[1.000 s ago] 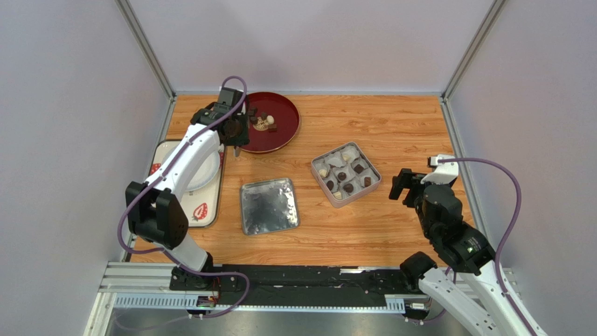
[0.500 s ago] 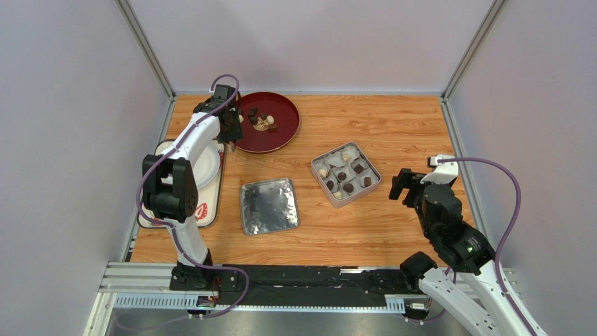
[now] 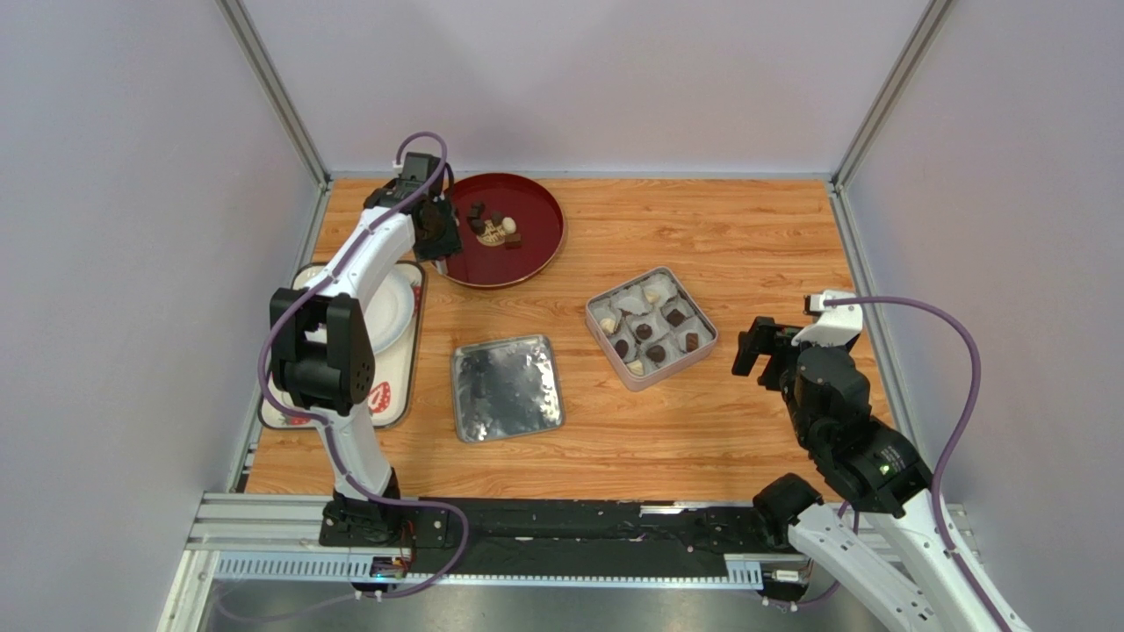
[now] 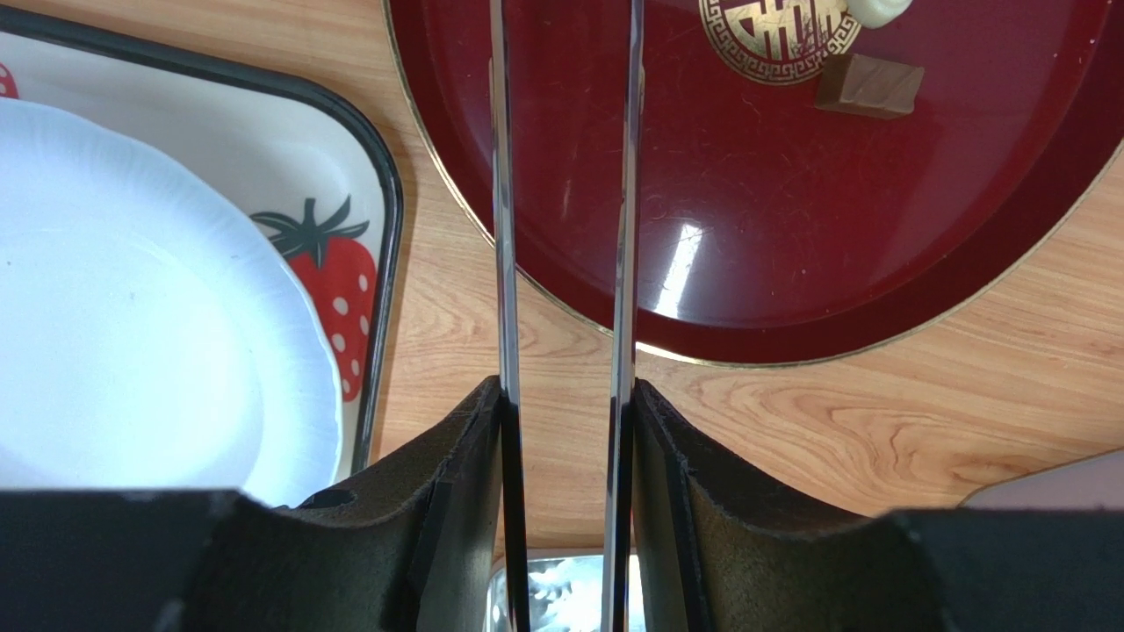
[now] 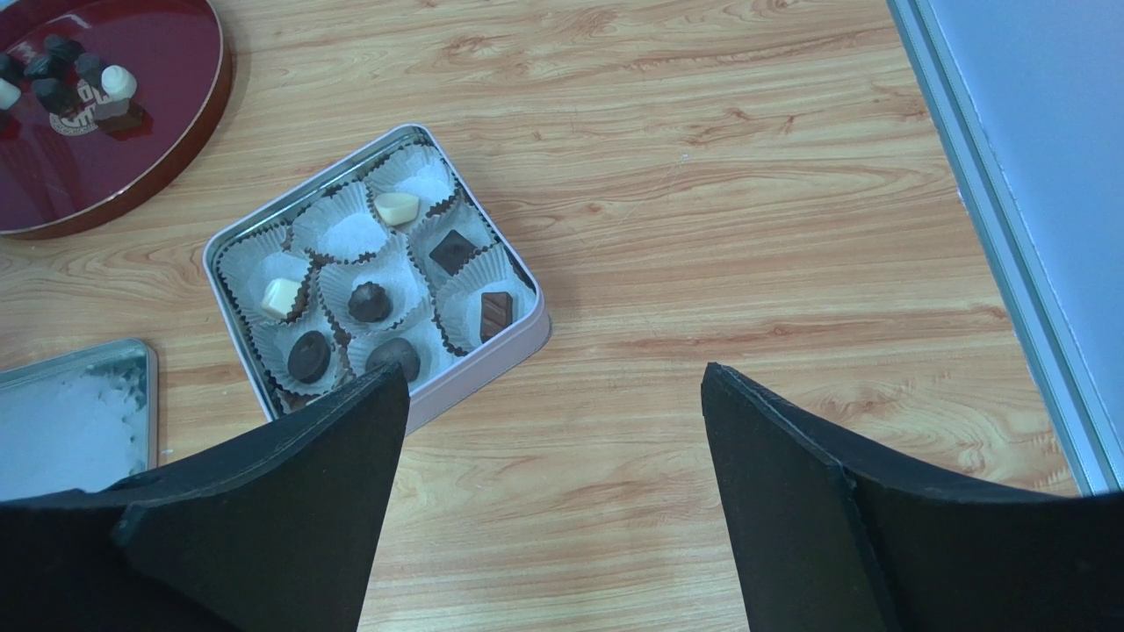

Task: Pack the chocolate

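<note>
Loose chocolate pieces (image 3: 491, 231), dark and cream, lie on a round red plate (image 3: 530, 240) at the back left. In the left wrist view a brown piece (image 4: 867, 84) lies on the plate (image 4: 792, 224). My left gripper (image 3: 441, 246) hovers at the plate's left edge. It (image 4: 565, 395) is part open, holding thin metal tongs (image 4: 499, 198), whose blades stand apart with nothing between them; their tips are out of view. The open tin (image 3: 651, 327) holds several chocolates (image 5: 370, 303) in white paper cups. My right gripper (image 3: 763, 350) is open and empty, right of the tin (image 5: 528, 345).
The tin's silver lid (image 3: 507, 386) lies flat left of the tin, also in the right wrist view (image 5: 66, 421). A strawberry-print tray (image 3: 383, 395) with a white paper plate (image 4: 119, 342) sits along the left edge. Grey walls enclose the table.
My left arm has swung round, and its gripper has shifted slightly back and left along the red plate's edge. The right arm has not moved.
</note>
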Robot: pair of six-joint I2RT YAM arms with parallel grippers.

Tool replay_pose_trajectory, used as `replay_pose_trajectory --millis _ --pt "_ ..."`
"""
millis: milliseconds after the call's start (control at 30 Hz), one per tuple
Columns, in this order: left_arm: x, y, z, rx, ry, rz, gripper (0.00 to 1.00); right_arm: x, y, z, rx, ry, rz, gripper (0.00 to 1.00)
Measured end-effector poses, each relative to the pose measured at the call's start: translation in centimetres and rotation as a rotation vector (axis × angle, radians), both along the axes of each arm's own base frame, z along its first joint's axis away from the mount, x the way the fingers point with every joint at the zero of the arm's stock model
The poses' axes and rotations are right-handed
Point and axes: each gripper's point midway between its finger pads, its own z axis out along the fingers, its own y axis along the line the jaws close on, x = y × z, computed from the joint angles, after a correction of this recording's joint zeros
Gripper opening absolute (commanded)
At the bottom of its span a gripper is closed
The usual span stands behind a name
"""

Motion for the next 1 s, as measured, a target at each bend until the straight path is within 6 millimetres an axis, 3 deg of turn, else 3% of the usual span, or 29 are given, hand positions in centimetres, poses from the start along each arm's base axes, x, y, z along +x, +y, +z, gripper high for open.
replay_pose_trajectory --millis 1000 --pt "-0.5 1.8 -0.8 0.047 0.074 -0.052 0.47 0.0 0.0 0.0 0.001 0.0 0.001 0.85"
